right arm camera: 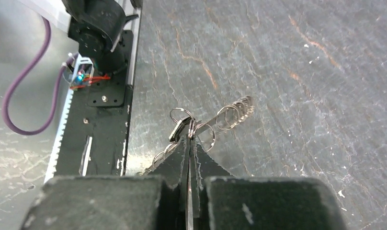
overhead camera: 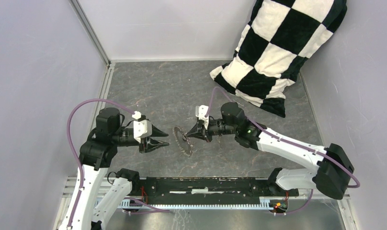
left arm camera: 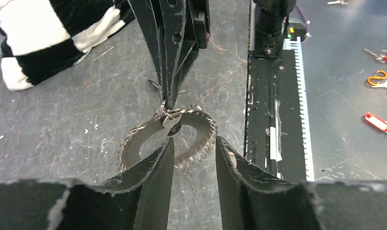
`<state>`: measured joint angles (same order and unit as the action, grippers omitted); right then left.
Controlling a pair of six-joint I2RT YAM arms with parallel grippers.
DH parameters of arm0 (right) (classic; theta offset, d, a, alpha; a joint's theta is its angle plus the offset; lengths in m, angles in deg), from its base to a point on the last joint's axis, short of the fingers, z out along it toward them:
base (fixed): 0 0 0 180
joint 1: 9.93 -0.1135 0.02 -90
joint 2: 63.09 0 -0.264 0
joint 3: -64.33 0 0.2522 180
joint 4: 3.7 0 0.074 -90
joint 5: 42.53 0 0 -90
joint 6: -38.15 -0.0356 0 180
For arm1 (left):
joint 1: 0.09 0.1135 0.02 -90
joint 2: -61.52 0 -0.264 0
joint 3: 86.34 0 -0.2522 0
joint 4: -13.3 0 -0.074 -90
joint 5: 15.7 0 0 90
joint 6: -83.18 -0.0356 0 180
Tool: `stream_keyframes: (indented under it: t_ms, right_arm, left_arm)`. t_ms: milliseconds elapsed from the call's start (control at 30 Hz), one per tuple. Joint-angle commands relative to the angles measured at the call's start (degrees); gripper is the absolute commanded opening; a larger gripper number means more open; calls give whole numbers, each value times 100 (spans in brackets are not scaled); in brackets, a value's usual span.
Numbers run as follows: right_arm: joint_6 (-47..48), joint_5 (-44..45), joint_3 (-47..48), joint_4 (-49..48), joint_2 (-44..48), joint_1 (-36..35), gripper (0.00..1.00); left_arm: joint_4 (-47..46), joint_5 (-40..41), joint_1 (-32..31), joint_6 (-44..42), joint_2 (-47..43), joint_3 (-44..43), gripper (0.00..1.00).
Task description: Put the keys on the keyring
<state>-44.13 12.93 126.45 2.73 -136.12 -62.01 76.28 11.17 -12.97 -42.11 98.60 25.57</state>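
Rail, black, runs in front of the keyring. Left gripper hangs just left of the keyring, jaws apart, holding nothing. Right gripper is squeezed tight, pinching the keyring's right rim. Checkered pillow lies far behind.

The table is a dark grey, marbled slab, scratched and flecked with white specks; between the left gripper and the right gripper the keyring hangs tilted, its lower edge clear of the slab; well apart from the right gripper, on the far side of its arm, a black-and-white checked pillow slumps into the corner; nearer than both grippers, a black rail runs along the table's edge.
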Motion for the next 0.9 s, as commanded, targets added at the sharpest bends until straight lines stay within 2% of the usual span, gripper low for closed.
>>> stream_keyframes:
  t_ms: [0,133,333,867]
  right_arm:
    - [-258,42,268,-112,416,-176,0]
    - [120,677,953,911,362,-527,0]
    - [388,1421,2016,2105,102,-1013,0]
    - [660,1595,2793,2490,9,-1626,0]
  left_arm:
    - [-59,-614,-4,-189,16,-4,46]
    - [-686,-1023,-4,614,36,-39,49]
    - [-1783,-1055,-4,1826,32,127,49]
    - [-2164,-740,-4,2474,27,142,40]
